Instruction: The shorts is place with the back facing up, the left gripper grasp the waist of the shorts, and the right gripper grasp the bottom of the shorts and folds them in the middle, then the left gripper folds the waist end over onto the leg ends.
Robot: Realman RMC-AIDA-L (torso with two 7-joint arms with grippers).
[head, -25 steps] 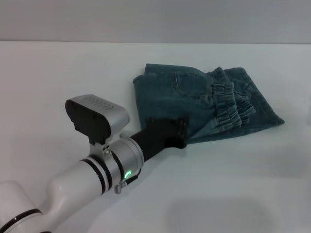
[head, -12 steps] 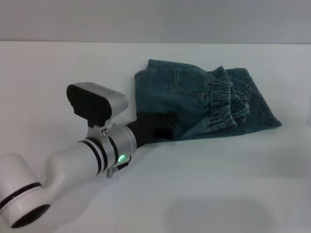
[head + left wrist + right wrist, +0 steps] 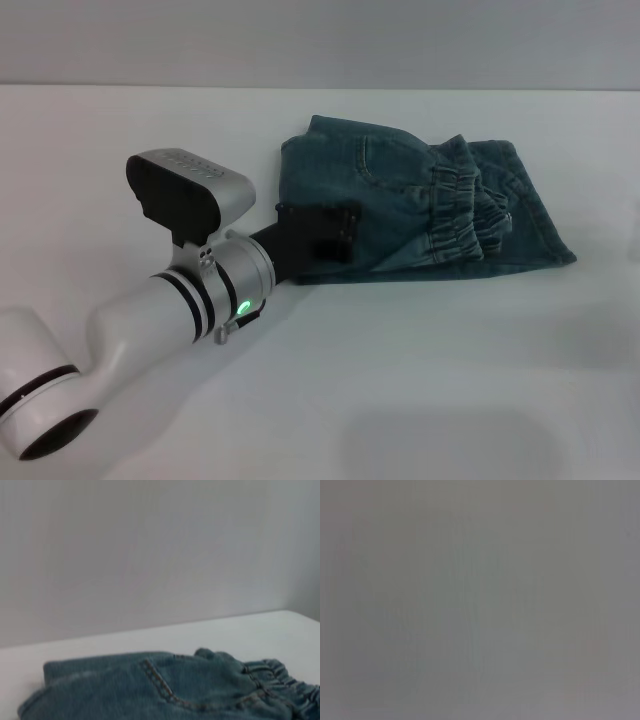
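The blue denim shorts lie folded on the white table, right of centre in the head view. The ruffled waist of the shorts rests on top of the pile, toward the right, with the leg ends under it reaching the right edge. My left gripper, black on a silver wrist with a green light, sits at the near left edge of the folded shorts, over the denim. The left wrist view looks low across the shorts, with the waist beyond a back pocket seam. My right gripper is out of view.
A grey wall rises behind the table's far edge. The right wrist view shows only a plain grey surface.
My left arm has swung leftward and its gripper has shifted farther and left along the near edge of the shorts. The near edge of the denim now lies flatter.
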